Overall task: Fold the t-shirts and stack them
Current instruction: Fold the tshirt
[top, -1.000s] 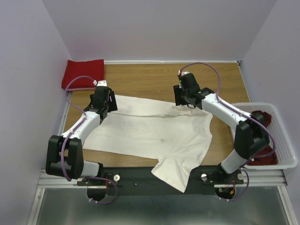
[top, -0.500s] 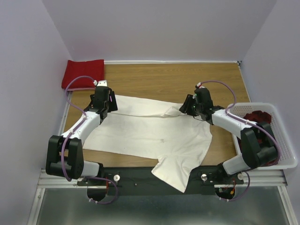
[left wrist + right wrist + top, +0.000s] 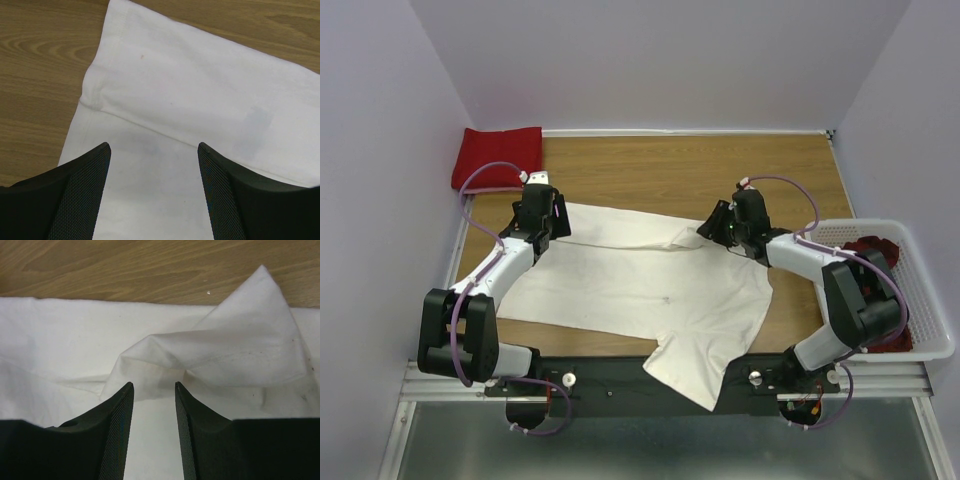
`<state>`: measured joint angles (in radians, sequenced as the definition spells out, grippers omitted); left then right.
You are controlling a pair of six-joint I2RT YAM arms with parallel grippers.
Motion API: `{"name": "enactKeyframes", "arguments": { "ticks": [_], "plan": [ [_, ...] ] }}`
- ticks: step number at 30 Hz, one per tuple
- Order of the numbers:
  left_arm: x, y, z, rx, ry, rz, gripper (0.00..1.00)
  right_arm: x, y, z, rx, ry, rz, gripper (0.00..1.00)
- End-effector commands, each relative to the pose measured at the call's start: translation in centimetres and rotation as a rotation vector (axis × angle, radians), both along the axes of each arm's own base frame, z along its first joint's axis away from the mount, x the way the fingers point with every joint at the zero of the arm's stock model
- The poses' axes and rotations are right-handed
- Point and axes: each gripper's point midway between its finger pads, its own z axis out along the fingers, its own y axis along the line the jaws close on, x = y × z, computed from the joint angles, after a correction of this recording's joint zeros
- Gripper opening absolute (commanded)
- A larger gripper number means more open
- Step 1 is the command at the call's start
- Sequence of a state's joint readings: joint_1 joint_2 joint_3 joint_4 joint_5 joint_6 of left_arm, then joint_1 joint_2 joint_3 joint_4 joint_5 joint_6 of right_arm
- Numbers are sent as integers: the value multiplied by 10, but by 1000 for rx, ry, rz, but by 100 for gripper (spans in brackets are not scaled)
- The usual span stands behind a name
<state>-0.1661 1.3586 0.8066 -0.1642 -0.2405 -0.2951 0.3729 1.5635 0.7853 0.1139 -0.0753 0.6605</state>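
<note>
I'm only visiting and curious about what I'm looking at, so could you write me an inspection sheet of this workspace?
Surface: wooden table, light brown grain.
Job's things: cream shirt spread out, one part draped over the near edge; folded red shirt at the far left corner; dark red shirt in the white basket on the right.
Clutter: nothing seen.
Grippers: left gripper, jaws wide apart above the cream shirt; right gripper, jaws narrowly apart, just short of a raised fold.
Cables: purple cable looping along each arm.
Surroundings: plain pale walls on three sides.
</note>
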Motion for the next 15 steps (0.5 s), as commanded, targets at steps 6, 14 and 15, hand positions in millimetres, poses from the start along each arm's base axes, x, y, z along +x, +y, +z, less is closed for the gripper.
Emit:
{"name": "enactKeyframes", "arguments": {
  "ticks": [6, 14, 15],
  "plan": [
    [8, -6, 11, -7, -28, -30, 78, -4, -2, -21, 33, 39, -49, 45],
    [7, -6, 10, -6, -25, -30, 78, -3, 2, -28, 58, 46, -42, 45],
    [7, -6, 9, -6, -22, -32, 78, -3, 3, -27, 63, 43, -41, 45]
  ]
}}
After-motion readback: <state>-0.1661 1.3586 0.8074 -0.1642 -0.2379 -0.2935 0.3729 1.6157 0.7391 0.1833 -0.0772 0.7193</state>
